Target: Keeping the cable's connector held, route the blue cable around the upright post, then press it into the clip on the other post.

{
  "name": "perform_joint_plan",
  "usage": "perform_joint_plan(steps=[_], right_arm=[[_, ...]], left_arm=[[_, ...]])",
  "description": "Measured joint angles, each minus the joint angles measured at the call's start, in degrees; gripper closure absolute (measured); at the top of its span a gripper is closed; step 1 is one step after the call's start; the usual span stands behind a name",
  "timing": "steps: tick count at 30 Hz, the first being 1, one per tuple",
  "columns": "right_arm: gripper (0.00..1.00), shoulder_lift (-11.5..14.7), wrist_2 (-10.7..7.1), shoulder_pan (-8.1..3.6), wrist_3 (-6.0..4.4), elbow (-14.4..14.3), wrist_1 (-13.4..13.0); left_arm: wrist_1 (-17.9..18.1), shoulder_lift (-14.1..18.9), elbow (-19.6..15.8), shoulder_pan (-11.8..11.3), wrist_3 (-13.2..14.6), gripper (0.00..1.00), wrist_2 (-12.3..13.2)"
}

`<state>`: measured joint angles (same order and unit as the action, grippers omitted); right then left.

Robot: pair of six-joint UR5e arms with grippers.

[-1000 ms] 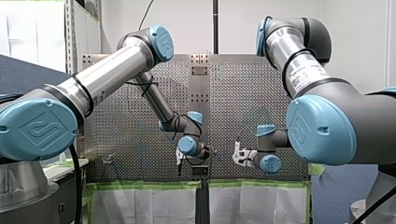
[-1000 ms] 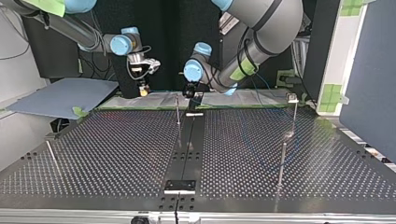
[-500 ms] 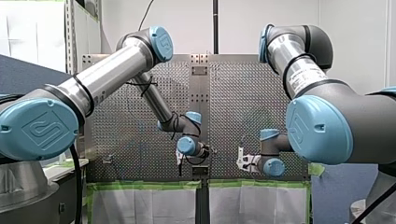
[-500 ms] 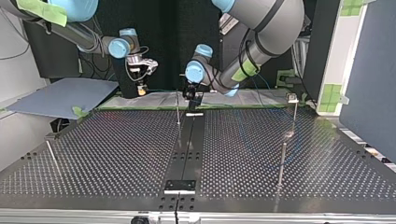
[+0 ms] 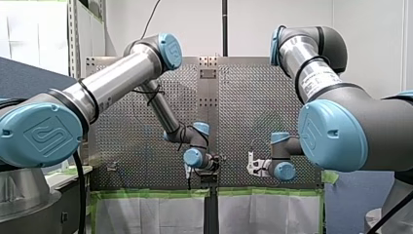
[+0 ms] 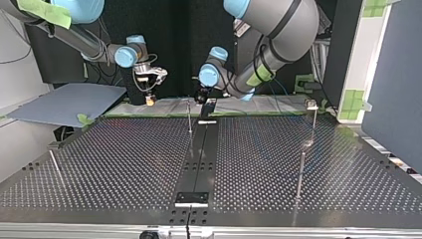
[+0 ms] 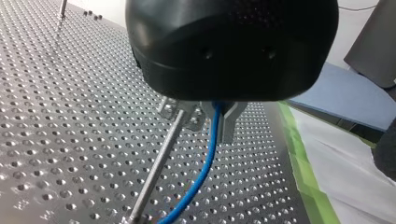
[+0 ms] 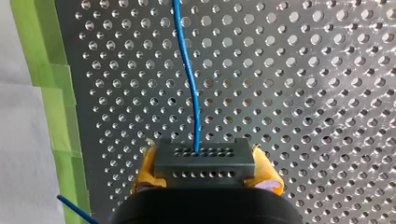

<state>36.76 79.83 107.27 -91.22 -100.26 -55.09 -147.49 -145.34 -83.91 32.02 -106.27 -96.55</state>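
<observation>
In the right wrist view my right gripper (image 8: 205, 164), with yellow pads (image 8: 145, 164), is shut on the cable's dark grey connector block (image 8: 204, 154). The blue cable (image 8: 187, 70) runs out of it, ahead over the perforated plate. In the left wrist view my left gripper (image 7: 215, 122) is shut on the blue cable (image 7: 205, 163), which drops away to the plate. A thin upright post (image 7: 156, 165) stands right beside those fingers. In the top view my left gripper (image 6: 201, 98) hangs by the post (image 6: 189, 118), with my right gripper (image 6: 149, 98) to its left.
A post with a clip on top (image 6: 312, 107) stands at the top view's right, with a plain post (image 6: 300, 172) nearer the camera. Another thin post (image 6: 54, 167) leans at the left. Green tape (image 8: 51, 93) edges the plate, and a dark rail (image 6: 200, 159) runs down its middle.
In the front view the left wrist has sunk a little toward the plate's taped edge. My right gripper has dropped slightly in the top view. Both grips are unchanged.
</observation>
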Motion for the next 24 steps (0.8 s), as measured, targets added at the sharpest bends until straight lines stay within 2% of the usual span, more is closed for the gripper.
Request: perform_joint_plan(steps=[5,11,24], right_arm=[[1.0,0.0,-0.06,0.0,0.03,0.3,0.1],[1.0,0.0,-0.16,0.14,0.1,1.0,0.2],[1.0,0.0,-0.54,0.25,1.31,1.2,1.0]], left_arm=[[1.3,-0.4,0.0,-0.3,-0.9,0.98,0.4],[1.3,-0.4,0.0,-0.6,-0.5,0.98,0.9],[-0.1,-0.3,0.0,-0.5,5.0,0.98,1.4]])
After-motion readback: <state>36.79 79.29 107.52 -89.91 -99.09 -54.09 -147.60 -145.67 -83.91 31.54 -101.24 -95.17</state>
